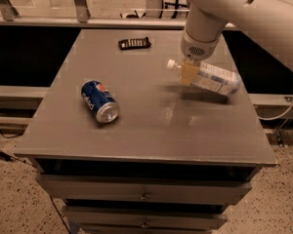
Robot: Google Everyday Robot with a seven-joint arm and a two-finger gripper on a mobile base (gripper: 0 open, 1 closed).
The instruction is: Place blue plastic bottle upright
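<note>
- At the right rear of the grey table [151, 135], the gripper [188, 73] points straight down from the white arm [234, 6].
- Its tan fingers are closed around the blue plastic bottle [217, 79], just behind the neck.
- The bottle lies on its side, nearly level, white cap [171, 65] toward the left and its base toward the table's right edge.
- It looks lifted clear of the surface, with a soft shadow on the tabletop underneath.
- Well apart on the left half, a Pepsi can [100, 101] lies on its side, silver end toward the front.
- Near the back edge, a small black snack bar lies flat.
- Drawers [144, 195] sit beneath the tabletop.
</note>
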